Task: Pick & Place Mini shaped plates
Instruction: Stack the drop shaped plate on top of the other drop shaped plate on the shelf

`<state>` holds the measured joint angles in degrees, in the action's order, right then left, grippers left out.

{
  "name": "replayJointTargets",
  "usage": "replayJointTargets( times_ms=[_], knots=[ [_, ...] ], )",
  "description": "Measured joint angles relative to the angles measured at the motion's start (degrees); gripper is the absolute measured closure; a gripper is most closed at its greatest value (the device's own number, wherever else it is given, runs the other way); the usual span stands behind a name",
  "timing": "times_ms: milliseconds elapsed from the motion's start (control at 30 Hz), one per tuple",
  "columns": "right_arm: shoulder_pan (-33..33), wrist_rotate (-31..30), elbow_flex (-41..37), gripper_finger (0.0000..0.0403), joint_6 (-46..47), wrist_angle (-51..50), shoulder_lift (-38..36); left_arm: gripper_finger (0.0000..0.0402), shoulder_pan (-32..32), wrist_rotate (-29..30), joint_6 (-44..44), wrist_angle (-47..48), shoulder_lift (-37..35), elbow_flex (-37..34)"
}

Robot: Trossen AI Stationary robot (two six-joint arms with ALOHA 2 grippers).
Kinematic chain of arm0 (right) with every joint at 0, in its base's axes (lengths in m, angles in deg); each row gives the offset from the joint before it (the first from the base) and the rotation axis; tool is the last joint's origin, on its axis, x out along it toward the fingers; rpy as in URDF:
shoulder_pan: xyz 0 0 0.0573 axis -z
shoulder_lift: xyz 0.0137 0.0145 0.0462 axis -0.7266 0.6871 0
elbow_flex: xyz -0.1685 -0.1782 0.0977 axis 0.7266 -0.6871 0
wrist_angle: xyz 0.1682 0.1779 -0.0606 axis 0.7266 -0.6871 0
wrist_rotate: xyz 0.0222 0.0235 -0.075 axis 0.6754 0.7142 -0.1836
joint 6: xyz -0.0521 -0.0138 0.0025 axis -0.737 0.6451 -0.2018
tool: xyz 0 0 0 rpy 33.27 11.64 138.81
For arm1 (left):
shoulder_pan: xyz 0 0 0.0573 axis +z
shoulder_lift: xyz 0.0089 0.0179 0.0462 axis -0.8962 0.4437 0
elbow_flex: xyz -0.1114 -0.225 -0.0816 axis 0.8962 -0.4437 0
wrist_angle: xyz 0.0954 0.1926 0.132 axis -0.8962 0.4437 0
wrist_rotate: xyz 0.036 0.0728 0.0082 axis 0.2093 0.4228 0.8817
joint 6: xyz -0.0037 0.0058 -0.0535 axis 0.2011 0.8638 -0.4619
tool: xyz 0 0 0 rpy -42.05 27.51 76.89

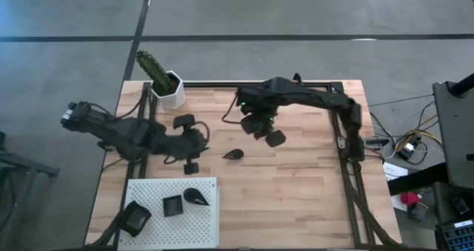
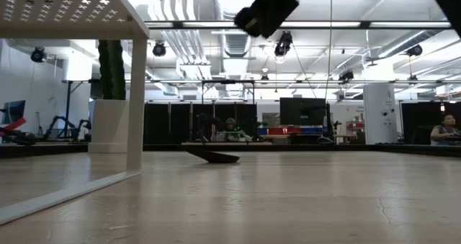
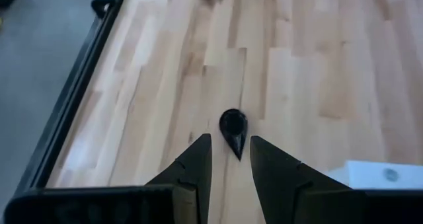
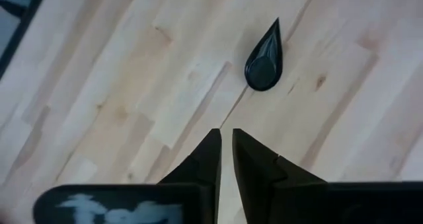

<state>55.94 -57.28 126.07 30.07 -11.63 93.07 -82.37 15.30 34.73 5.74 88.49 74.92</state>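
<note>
Board [image 1: 159,225]: white perforated, near the table's front left; I count three dark mini plates [image 1: 172,205] on it
Left gripper [image 3: 230,159]: I see its jaws open, high over the wood beside the board, empty
Teardrop plate [image 1: 234,154]: alone on the bare table between my two grippers, touching neither
Right gripper [image 4: 225,147]: raised above the table, fingers almost together, holding nothing that I can see

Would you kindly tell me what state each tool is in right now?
Left tool: open, holding nothing.
Right tool: nearly closed, holding nothing.
</note>
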Motion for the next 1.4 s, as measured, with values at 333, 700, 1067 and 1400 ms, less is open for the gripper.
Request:
replayJointTargets(
  times_ms=[333, 700, 1067, 1400],
  knots=[
    [-0.16, -1.23, -14.86, 0.0376, 4.7, 11.33, -18.15, 0.0303, 11.24, -8.07, 6.0, -0.79, 4.46, -1.08],
    [-0.22, -1.99, -29.94, 0.0376, 5.63, 22.74, -31.8, 0.0303, 22.14, -21.02, 12.37, -4.38, 14.46, -1.9],
    [-0.22, -1.99, -36.53, 0.0376, 5.97, 26.53, -35.56, 0.0303, 23.15, -21.81, 15.43, -6.24, 27.32, -2.01],
    [-0.22, -1.97, -36.77, 0.0376, 5.57, 26.54, -35.58, 0.0303, 23.13, -23.38, 15.1, -6.87, 33.13, -2.01]
  ],
)
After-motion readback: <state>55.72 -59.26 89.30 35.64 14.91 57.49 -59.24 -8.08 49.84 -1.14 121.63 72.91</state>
